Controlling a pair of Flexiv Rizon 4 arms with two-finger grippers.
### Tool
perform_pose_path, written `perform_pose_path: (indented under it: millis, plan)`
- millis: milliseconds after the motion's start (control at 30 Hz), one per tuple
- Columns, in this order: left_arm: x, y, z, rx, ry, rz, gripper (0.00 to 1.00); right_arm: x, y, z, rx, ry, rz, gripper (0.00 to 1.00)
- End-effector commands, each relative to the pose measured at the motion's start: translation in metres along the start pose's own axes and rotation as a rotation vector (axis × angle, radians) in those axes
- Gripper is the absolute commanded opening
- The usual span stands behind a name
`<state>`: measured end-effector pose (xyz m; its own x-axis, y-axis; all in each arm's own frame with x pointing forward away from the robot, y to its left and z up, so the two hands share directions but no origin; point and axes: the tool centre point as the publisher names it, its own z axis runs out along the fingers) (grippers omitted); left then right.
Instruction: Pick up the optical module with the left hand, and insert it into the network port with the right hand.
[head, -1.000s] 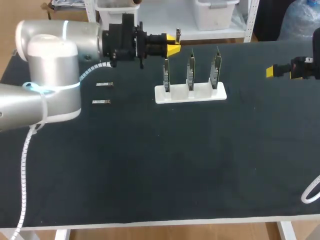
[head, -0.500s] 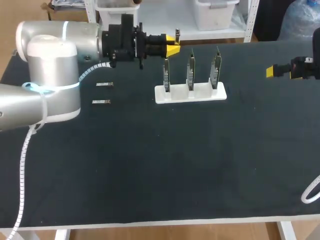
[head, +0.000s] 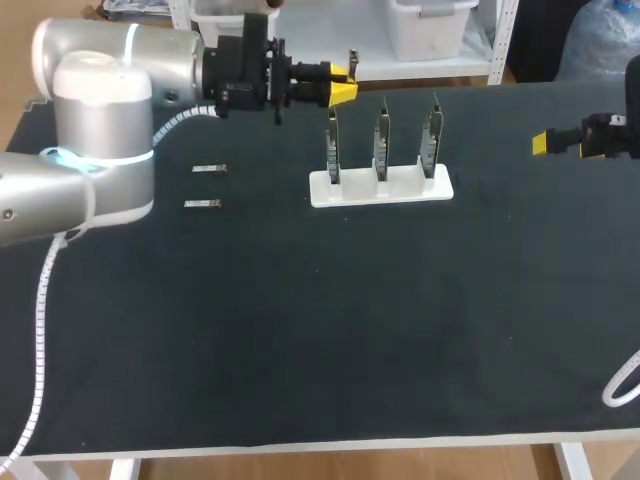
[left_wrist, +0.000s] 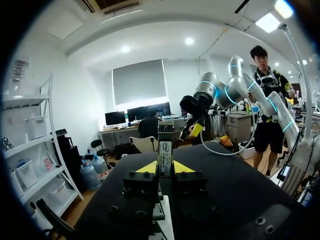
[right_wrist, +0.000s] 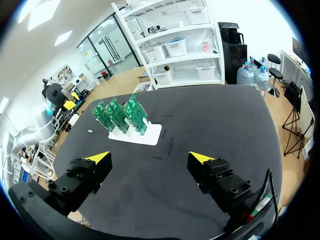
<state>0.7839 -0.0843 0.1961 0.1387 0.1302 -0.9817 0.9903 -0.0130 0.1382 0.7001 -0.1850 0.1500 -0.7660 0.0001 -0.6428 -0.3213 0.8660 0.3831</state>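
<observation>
Logging from near edge outward, clock positions taken from centre of black table (head: 300, 350) in head view

At 9 o'clock: left arm (head: 100, 130) entering from side, bulky joint over table edge

At 10 o'clock: two spares lying flat on surface, nearer loose module (head: 201, 204) and farther loose module (head: 208, 169), close together but apart, well away from both grippers

At 12 o'clock: white holder (head: 380, 187) carrying three circuit boards (head: 381, 135), upright, side by side in a row. Network ports on boards too small to make out

At 2 o'clock, by table's side edge: right gripper (head: 540, 143), well apart from holder. Checked in right wrist view: fingers (right_wrist: 100, 159) spread wide, nothing between them, holder and boards ahead on table

At 11 o'clock, farthest back: left gripper (head: 343, 92), held off surface, pointing toward 3 o'clock, near holder's 10 o'clock corner, not touching boards. Pinching optical module (head: 353, 66) between yellow tips; module upright, sticking up past tips, clear of table. Checked in left wrist view: both tips pressed against module from two sides, right arm far ahead across table
</observation>
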Motion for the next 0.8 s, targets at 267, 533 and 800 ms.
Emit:
perform_pose_path:
  millis: [267,533,800]
  plan:
    - [0.012,-0.003,-0.009,-0.004,-0.008,-0.015,0.0,0.0,0.0,0.0,0.0,0.0,0.0,1.0]
    - [0.018,-0.006,0.0,-0.017,-0.007,-0.011,0.0,0.0,0.0,0.0,0.0,0.0,0.0,1.0]
    - [0.013,-0.002,-0.001,-0.022,0.011,0.013,0.0,0.0,0.0,0.0,0.0,0.0,0.0,1.0]
